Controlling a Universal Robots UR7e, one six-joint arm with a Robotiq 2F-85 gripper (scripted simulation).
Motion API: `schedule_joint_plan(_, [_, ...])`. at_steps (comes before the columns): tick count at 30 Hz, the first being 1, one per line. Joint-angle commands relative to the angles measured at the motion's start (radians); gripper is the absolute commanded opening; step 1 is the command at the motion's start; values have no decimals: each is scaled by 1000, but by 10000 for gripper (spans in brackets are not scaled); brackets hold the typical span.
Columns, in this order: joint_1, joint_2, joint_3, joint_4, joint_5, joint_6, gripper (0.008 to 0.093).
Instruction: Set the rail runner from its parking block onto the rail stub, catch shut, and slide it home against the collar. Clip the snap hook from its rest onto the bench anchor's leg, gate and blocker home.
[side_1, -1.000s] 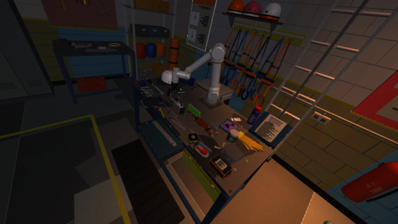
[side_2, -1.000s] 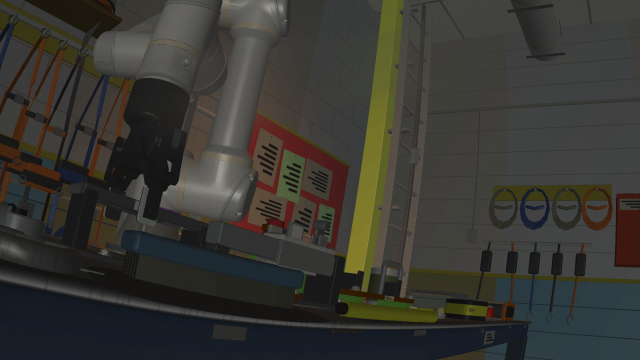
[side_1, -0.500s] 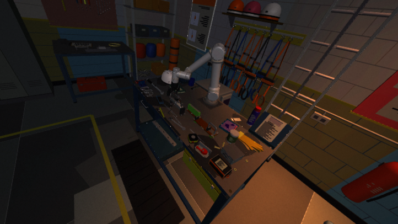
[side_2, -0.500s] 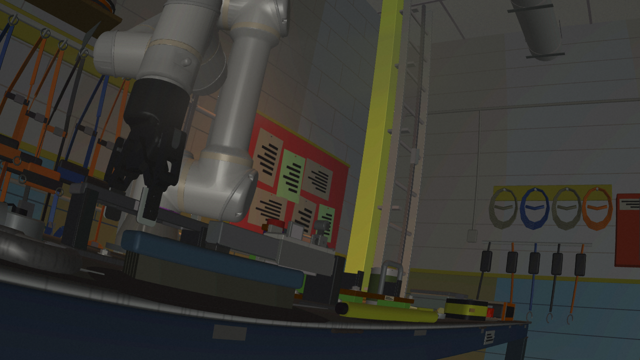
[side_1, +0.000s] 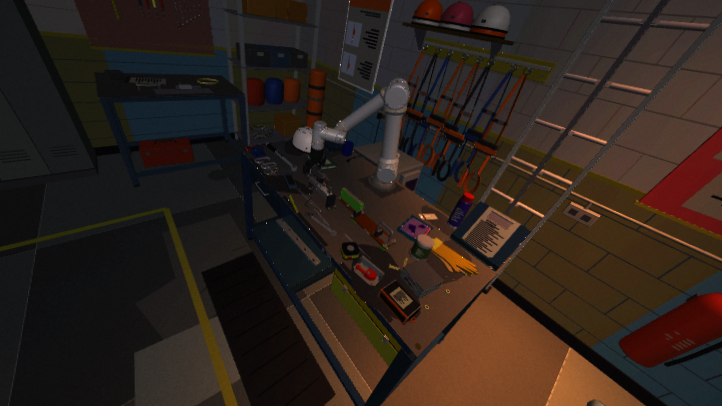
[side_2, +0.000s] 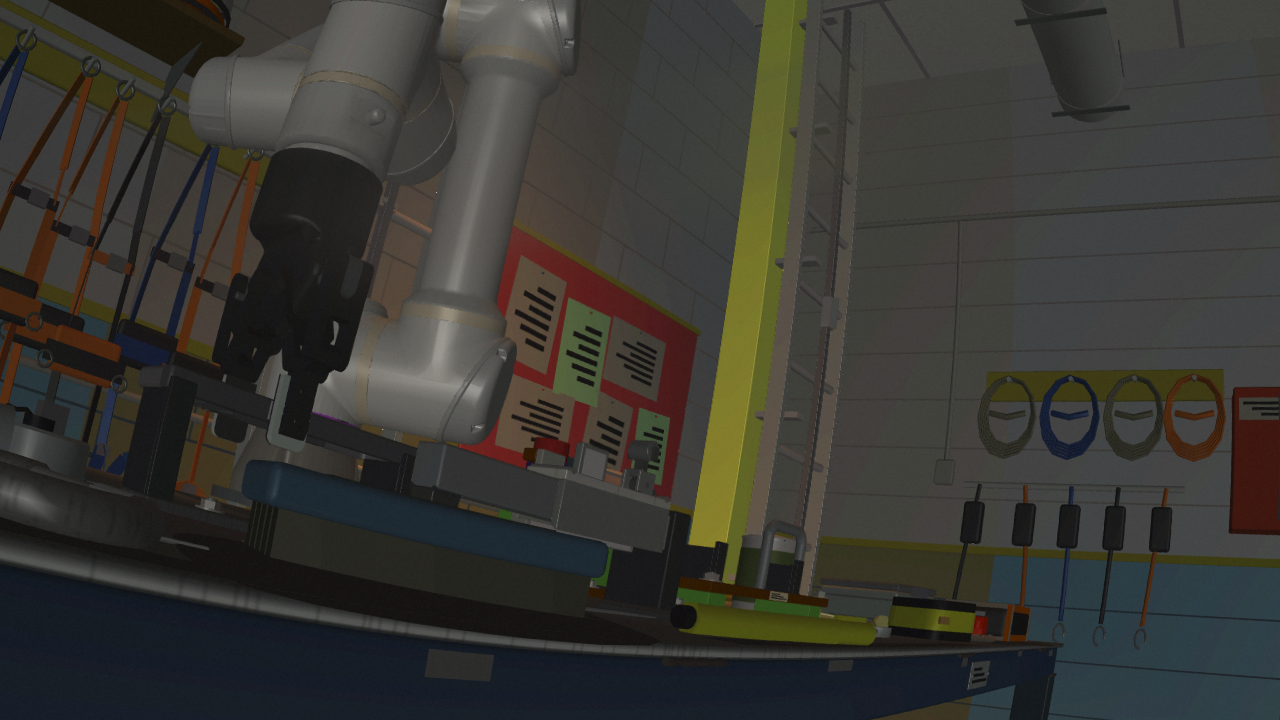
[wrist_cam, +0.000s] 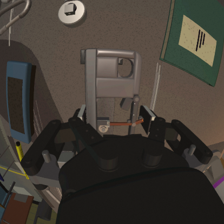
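A grey metal snap hook (wrist_cam: 111, 86) rests on dark posts above the bench right under my wrist, its frame running away from me and a thin orange gate bar (wrist_cam: 123, 124) crossing its near end. My gripper (wrist_cam: 116, 119) is open, its fingers on either side of the hook's near end, and it holds nothing. From the side, my gripper (side_2: 282, 394) hangs low over the bench's far end (side_1: 315, 171). The green rail stub (side_1: 352, 200) and the bench anchor (side_1: 384, 234) sit further along the bench.
The long bench (side_1: 373, 237) is crowded: a blue-edged device (wrist_cam: 17, 100) lies left of the hook, a green booklet (wrist_cam: 194, 40) to its right, a round grey disc (wrist_cam: 71, 11) beyond it. A yellow post (side_2: 752, 295) rises behind the bench.
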Motion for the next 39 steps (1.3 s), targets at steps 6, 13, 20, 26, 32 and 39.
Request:
schedule_joint_plan(6, [0, -4, -2, 5, 0, 0, 714])
schedule_joint_plan(13, [0, -8, -4, 10, 0, 0, 644])
schedule_joint_plan(20, [0, -10, -5, 14, 0, 0, 574])
schedule_joint_plan(26, [0, -10, -5, 14, 0, 0, 514])
schedule_joint_plan(32, [0, -10, -5, 14, 0, 0, 454])
schedule_joint_plan(39, [0, -10, -5, 14, 0, 0, 384])
